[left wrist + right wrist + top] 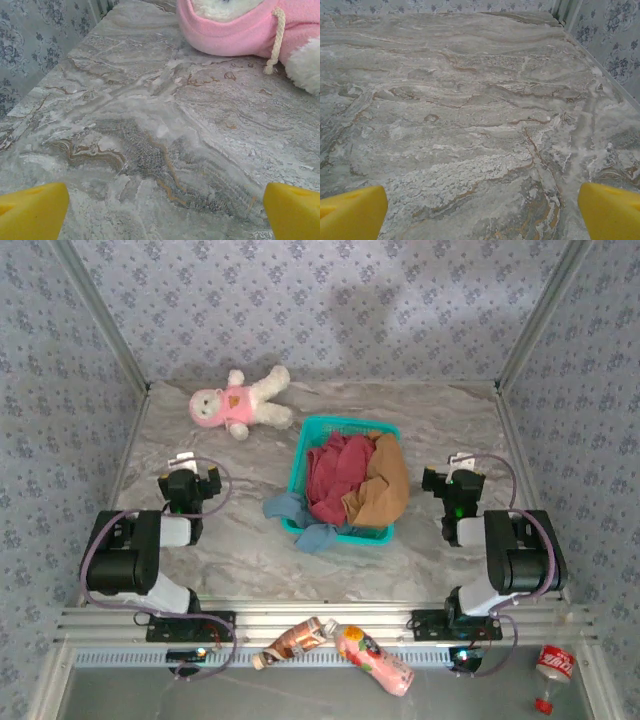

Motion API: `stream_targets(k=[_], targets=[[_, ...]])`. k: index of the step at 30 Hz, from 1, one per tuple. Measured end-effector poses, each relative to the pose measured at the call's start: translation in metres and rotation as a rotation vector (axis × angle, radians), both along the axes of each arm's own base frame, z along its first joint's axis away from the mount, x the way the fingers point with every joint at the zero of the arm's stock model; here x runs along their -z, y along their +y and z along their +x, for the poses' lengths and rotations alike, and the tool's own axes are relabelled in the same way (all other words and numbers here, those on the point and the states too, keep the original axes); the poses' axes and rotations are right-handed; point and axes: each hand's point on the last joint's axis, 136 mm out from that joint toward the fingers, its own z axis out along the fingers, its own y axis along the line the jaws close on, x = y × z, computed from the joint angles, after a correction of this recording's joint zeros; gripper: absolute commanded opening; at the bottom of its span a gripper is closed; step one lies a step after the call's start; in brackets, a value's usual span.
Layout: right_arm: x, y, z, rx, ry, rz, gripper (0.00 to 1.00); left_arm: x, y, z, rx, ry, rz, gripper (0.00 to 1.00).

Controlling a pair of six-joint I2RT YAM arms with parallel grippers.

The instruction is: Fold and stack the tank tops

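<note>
Between the two arms, at mid-table, the teal lattice basket (345,424) holds all three tank tops in one crumpled heap. The dark red tank top (335,480) fills the middle. The tan-brown tank top (388,488) lies on the right side and drapes over the right rim. The dusty blue tank top (285,508) spills over the near-left corner onto the table (200,560). None is folded or stacked yet.

The left gripper (192,468) rests left of the basket and the right gripper (458,478) right of it. Both are well apart from the cloth, jaws spread wide and holding nothing. Each wrist view has yellow pads (32,212) at either edge with bare marbled surface between.

These tops should be light, limp and quick to tangle, so lifting one may drag a neighbour along. Blue looks the easiest first take, pinched at its loose edge on the table, and tan at the fold overhanging the rim. Which fold is a strap or a hem is hard to make out from above; the blue tip is perhaps a hem. A pinch through a single layer, raised slowly, should free it
</note>
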Motion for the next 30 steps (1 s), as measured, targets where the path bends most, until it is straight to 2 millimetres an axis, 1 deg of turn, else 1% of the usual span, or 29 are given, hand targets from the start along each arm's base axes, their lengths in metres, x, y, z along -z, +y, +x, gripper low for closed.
stream_targets(k=[25,27,28,29,30], targets=[[0.0,0.003,0.001,-0.02,0.0,0.007,1.0,0.0,0.0,0.0,0.001,0.009,0.001,1.0],[-0.001,0.003,0.0,-0.02,0.001,0.007,1.0,-0.005,0.0,0.001,0.001,0.024,0.003,1.0],[-0.002,0.003,-0.001,-0.02,0.006,0.007,1.0,-0.012,0.0,0.002,0.002,0.028,0.005,1.0],[-0.004,0.003,-0.002,-0.023,0.01,0.008,1.0,-0.021,0.0,0.003,0.003,0.029,0.003,1.0],[-0.011,0.004,-0.003,-0.027,0.006,0.007,1.0,-0.037,-0.001,0.006,0.006,0.023,-0.002,1.0]])
